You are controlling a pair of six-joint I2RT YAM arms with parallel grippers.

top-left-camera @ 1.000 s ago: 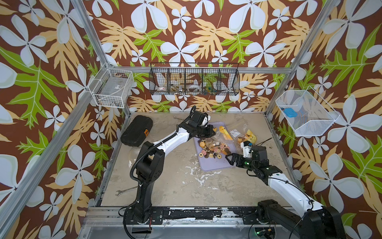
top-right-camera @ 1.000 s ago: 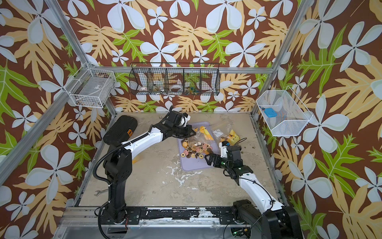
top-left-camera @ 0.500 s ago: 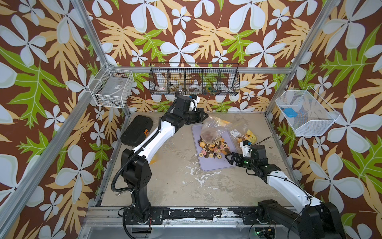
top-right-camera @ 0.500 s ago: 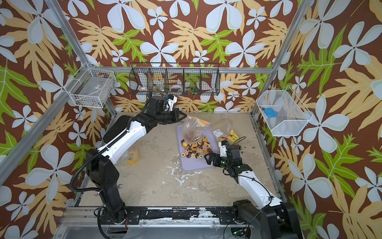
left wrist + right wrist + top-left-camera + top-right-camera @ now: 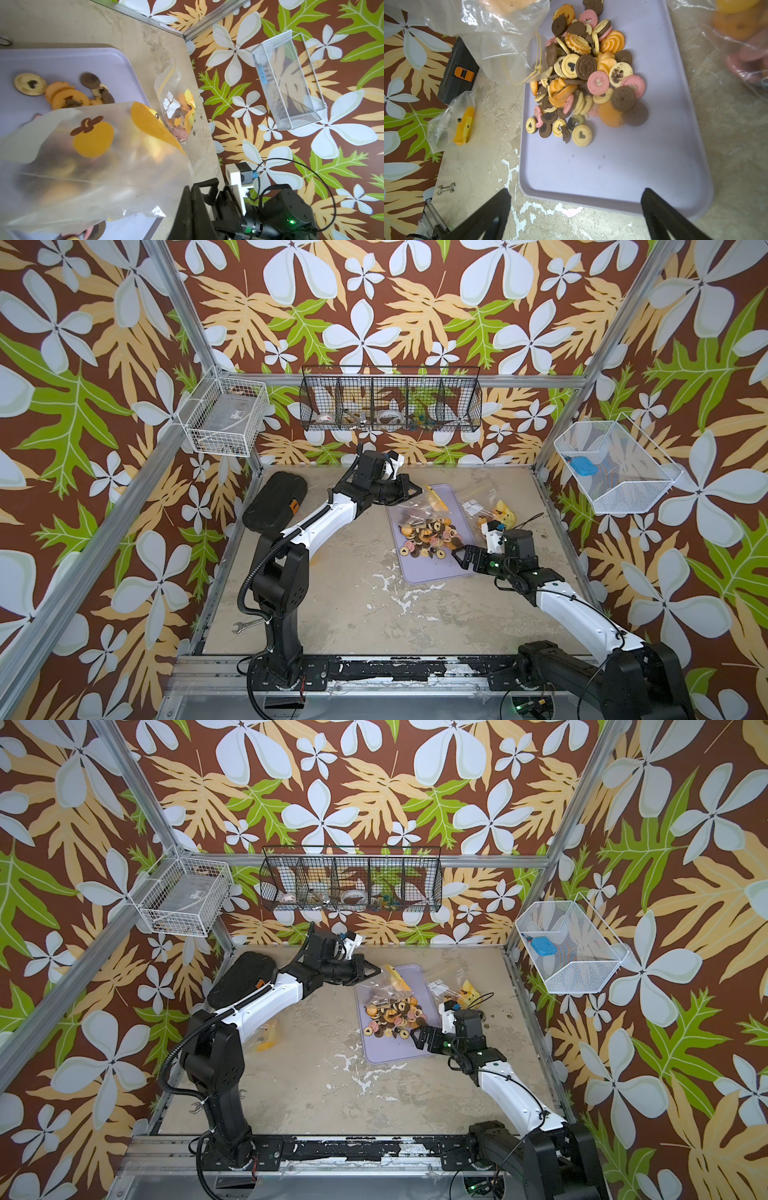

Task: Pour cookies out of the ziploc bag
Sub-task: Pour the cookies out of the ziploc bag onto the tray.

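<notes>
You've got a lavender tray (image 5: 432, 572) lying flat on the scuffed beige table (image 5: 353, 605), a bit right of centre. A small clear pouch of yellow bits (image 5: 496, 510) sits just off its far right corner, and another clear pouch (image 5: 453, 122) holding an orange-yellow piece is out on the left near the black case (image 5: 274, 506) with the orange latch. There's a little wrench (image 5: 245, 627) at your front left edge. Up on the walls you'll see a white wire basket (image 5: 220, 439) on the left, a black divided wire basket (image 5: 415, 393) with odds and ends across the back, and a white mesh bin (image 5: 631, 489) on the right with a blue thing (image 5: 582, 465) inside.
</notes>
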